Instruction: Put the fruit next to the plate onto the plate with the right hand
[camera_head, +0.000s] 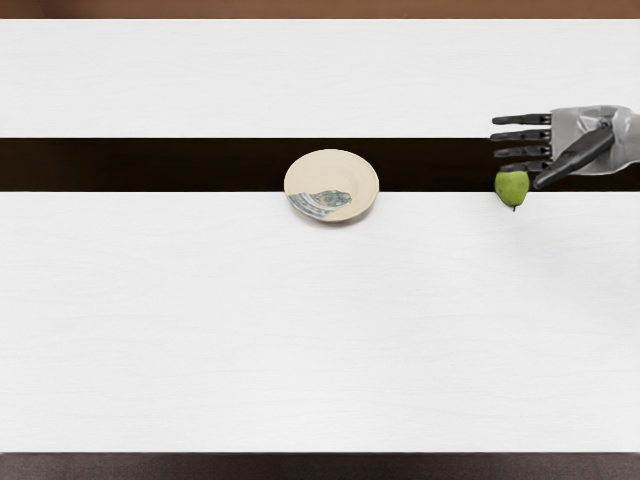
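Observation:
A small green fruit (512, 187), pear-like, sits at the far edge of the white table on the right. My right hand (530, 150) comes in from the right edge and hovers just above and behind the fruit. Its fingers (520, 135) stretch out straight to the left, and the thumb angles down beside the fruit's right side; the hand is open and holds nothing. A cream plate (345, 175) with a blue-grey pattern near its lower left lies at the table's far edge near the middle, well left of the fruit. The left arm does not show.
The white table (320, 320) fills the lower picture. A dark gap (150, 165) runs across behind its far edge, with a second white surface (320, 80) beyond it.

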